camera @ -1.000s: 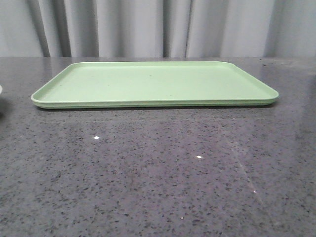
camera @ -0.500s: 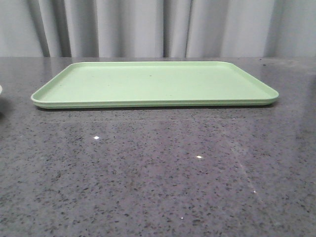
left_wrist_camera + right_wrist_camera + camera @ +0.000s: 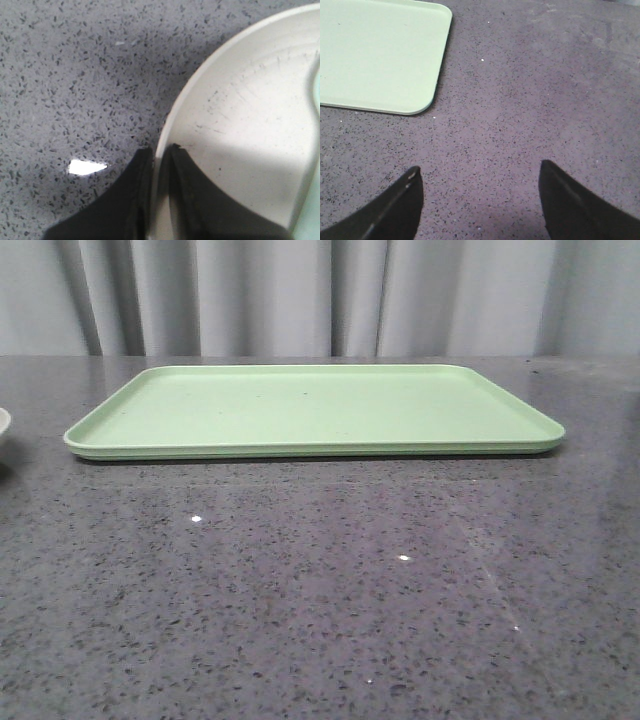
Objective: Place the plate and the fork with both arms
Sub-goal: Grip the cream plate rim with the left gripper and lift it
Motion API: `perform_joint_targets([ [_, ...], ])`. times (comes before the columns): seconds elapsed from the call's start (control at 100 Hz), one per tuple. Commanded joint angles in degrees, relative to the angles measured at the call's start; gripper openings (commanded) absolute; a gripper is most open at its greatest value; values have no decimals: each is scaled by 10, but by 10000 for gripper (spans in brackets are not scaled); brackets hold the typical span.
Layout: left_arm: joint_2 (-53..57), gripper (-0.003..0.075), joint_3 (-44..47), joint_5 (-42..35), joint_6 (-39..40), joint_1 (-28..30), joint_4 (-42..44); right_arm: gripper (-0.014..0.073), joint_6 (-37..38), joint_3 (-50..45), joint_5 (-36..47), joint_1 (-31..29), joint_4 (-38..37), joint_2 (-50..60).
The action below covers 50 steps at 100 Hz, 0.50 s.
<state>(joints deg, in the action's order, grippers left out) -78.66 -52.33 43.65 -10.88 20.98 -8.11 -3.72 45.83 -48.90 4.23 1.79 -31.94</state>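
Now slightly more plate in view

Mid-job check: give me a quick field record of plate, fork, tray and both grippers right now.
plate: rim pinched by the left gripper, one finger each side; edge just visible at far left in front view
fork: not in view
tray: flat on the table, nothing on it
right gripper: open, holding nothing, over bare table beside the tray corner
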Motion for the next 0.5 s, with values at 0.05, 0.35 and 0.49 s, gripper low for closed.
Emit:
perform_joint_targets([
  [0.05, 11, -20, -12, -15, 2, 1, 0, 499, -3, 20, 43, 1, 0, -8],
  [0.35, 15, -20, -12, -1, 2, 6, -3, 499, -3, 20, 44, 1, 0, -8],
  [0.49, 25, -19, -12, 1, -10, 26, -24, 499, -3, 20, 44, 1, 0, -8],
])
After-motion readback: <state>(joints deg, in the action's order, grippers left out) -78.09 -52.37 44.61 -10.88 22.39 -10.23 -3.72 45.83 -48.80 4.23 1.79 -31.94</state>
